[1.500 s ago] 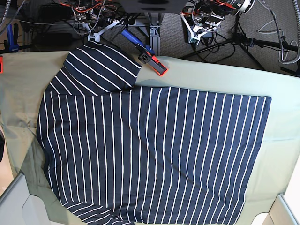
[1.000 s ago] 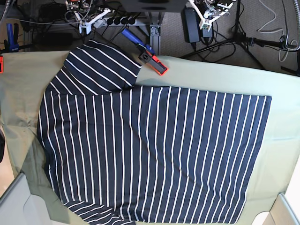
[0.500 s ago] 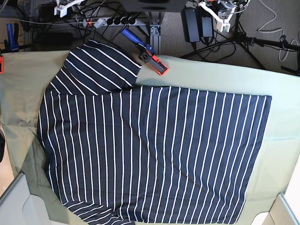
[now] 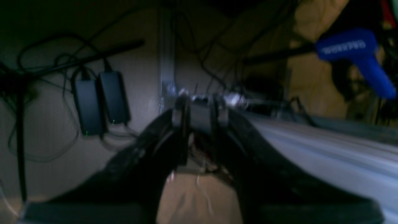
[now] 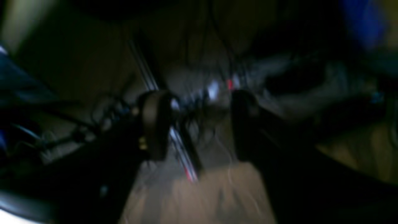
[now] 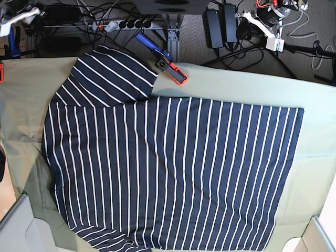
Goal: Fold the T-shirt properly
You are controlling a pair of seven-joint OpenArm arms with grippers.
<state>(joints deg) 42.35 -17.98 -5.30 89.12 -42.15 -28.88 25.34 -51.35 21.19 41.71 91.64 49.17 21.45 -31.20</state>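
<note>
**Striped T-shirt spread flat, both arms back beyond the far edge**

The T-shirt [image 6: 168, 173] lies open across most of the table [image 6: 320, 142], which is draped in a pale green cloth [image 6: 21, 105]. Its straight hem runs along the right side, short of the right edge. One sleeve [image 6: 113, 73] reaches toward the far left corner; the other sleeve [image 6: 105, 239] runs off the near edge. The fabric is mostly smooth, with a few shallow creases near the middle.

A blue-handled clamp with orange tips [image 6: 165, 60] grips the far edge, its tips just beside the upper sleeve. A second clamp [image 6: 10, 44] sits at the far left corner.

Neither arm is over the shirt. The left gripper [image 4: 200, 109] points at the floor behind the table; its fingers [image 4: 180, 115] stand slightly apart with nothing between them. Past them lie two black power bricks [image 4: 101, 99] among cables, and a blue handle [image 4: 354, 53] bearing pale lettering (too blurred to read). In the base view the left arm's white end [image 6: 260, 26] shows at the far right corner.

The right gripper [image 5: 194, 124] is heavily blurred, yet its fingers [image 5: 154, 124] are plainly spread wide and empty. A white part of the right arm [image 6: 18, 16] shows beyond the far left corner.
</note>
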